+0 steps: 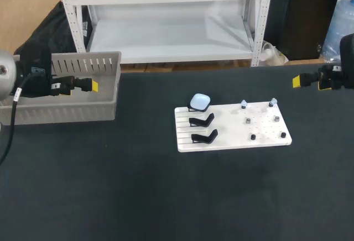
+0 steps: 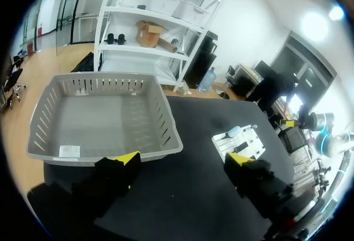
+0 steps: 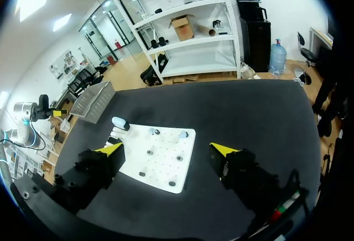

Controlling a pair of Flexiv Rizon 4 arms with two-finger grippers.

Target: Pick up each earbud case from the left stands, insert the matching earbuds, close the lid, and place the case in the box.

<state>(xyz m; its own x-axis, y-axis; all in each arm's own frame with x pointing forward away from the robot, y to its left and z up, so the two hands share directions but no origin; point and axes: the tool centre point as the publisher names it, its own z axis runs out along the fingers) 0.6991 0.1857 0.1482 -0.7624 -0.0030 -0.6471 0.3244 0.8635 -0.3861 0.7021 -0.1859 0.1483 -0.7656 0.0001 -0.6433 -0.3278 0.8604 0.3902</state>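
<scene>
— Head view checked: found one earbud case (image 1: 199, 101) on the rearmost stand (image 1: 193, 109) of the white board (image 1: 232, 141), middle of the desk (image 1: 110, 197), with two earbuds (image 1: 244, 104) on pegs nearby.
— Fingers?
— Spread wide on both sides, holding nothing: left fingers (image 2: 124, 161) by the box (image 1: 61, 111), right fingers (image 3: 110, 150) well clear of the board.
— Risks?
— Could tip the case off its stand through a skewed approach; could also shove the board and spill the earbuds.
</scene>
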